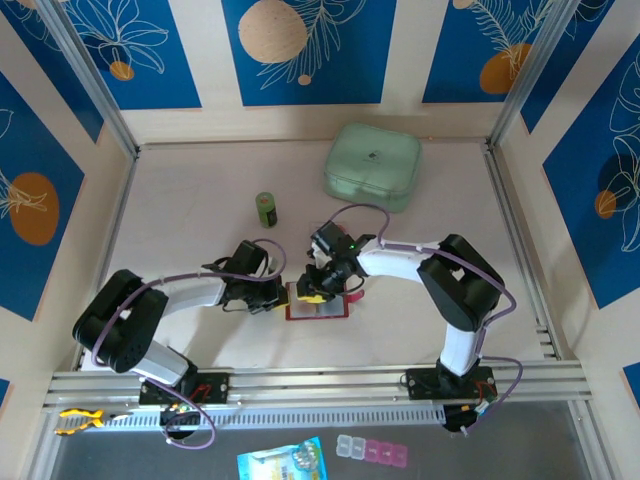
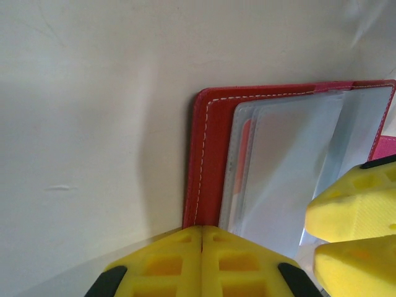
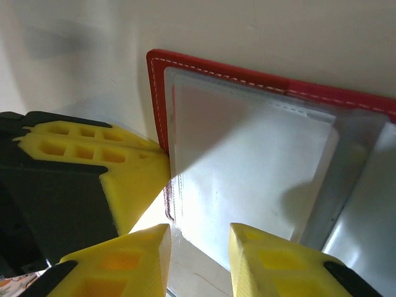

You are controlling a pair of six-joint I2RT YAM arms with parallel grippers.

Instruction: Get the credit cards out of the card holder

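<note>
The red card holder (image 1: 318,306) lies open on the table between the two arms. Its stitched red edge (image 2: 209,154) and pale clear pockets (image 2: 291,161) show in the left wrist view. An orange-red sliver of a credit card (image 2: 245,133) shows through a pocket; the rest of the cards are hidden. My left gripper (image 2: 202,232) is shut, its tips pressed on the holder's left edge. My right gripper (image 3: 199,238) is open over the clear pocket (image 3: 247,167), nothing pinched between its fingers. The left fingers (image 3: 124,167) sit just beside it.
A large mint-green case (image 1: 372,166) stands at the back. A small green cylinder (image 1: 266,209) is upright behind the left gripper. Walls close in the table on three sides, and small packets (image 1: 282,462) lie below the front rail.
</note>
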